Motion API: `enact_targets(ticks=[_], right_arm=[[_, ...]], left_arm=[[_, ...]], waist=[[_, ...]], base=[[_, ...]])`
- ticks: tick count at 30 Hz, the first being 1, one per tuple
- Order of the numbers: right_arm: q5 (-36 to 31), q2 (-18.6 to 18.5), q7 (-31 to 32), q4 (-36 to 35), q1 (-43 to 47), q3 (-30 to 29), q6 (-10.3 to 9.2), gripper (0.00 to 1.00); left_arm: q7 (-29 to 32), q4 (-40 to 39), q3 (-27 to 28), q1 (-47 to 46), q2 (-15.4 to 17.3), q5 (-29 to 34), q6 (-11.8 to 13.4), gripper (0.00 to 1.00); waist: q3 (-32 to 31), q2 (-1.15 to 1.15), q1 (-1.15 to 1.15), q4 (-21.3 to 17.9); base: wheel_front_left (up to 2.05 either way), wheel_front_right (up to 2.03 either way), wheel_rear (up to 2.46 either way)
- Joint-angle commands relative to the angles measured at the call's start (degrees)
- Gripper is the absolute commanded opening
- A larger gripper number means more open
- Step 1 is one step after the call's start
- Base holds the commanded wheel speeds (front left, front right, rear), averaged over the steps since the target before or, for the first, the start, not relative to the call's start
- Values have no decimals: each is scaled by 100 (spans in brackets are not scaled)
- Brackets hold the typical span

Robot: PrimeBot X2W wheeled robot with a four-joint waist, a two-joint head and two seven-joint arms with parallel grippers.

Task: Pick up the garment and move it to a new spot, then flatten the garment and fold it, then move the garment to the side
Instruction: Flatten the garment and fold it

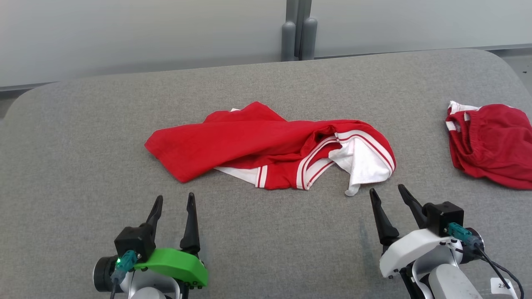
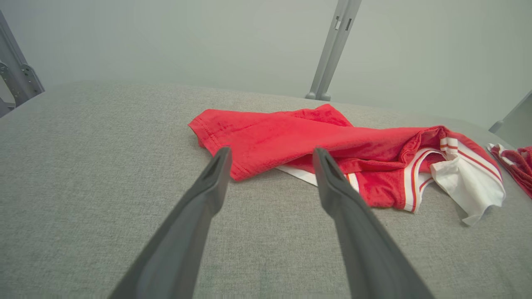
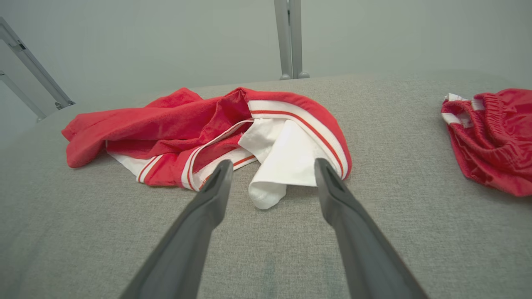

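Progress looks like zero. Your red-and-white jersey (image 1: pixel 257 141) sits crumpled in the middle of the surface (image 1: pixel 270 241), twisted with a white sleeve (image 1: pixel 363 162) poking out toward the right end effector (image 1: pixel 386 189). That one and the left end effector (image 1: pixel 175 197) both hover wide open, holding nothing, just short of the cloth. Pickup, relocating, flattening, folding, shifting aside: all left for you. Red shorts (image 1: pixel 494 141) lie well apart, far right.

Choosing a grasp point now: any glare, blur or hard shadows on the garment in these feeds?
Head view: soft even light, garment sharp, thin shadow under its near edge. Left wrist view: wide-angle bowing, left tool looms slightly soft. Right wrist view: white cloth bright, no glare.
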Motion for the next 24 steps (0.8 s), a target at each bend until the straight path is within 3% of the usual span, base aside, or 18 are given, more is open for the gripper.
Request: enact_targets(ticks=[1, 8, 18, 24], right_arm=[[28, -22, -27, 24, 20, 10, -6, 100], [-122, -23, -23, -83, -155, 9, -5, 100], [-345, -21, 85, -527, -336, -73, -5, 100], [-400, -20, 93, -690, -377, -132, -6, 100]], left_arm=[[-14, 42, 51, 74, -30, 69, -62, 100], [-14, 918, -42, -453, -81, 273, -319, 100], [-15, 2743, -83, -1870, -178, 474, -596, 100], [-15, 3170, -66, -2365, -238, 715, -553, 100]], waist=[[9, 1, 0, 20], [217, 1, 0, -75], [915, 1, 0, -527], [1193, 1, 0, -618]], base=[[0, 0, 0], [0, 0, 0], [0, 0, 0], [0, 0, 0]])
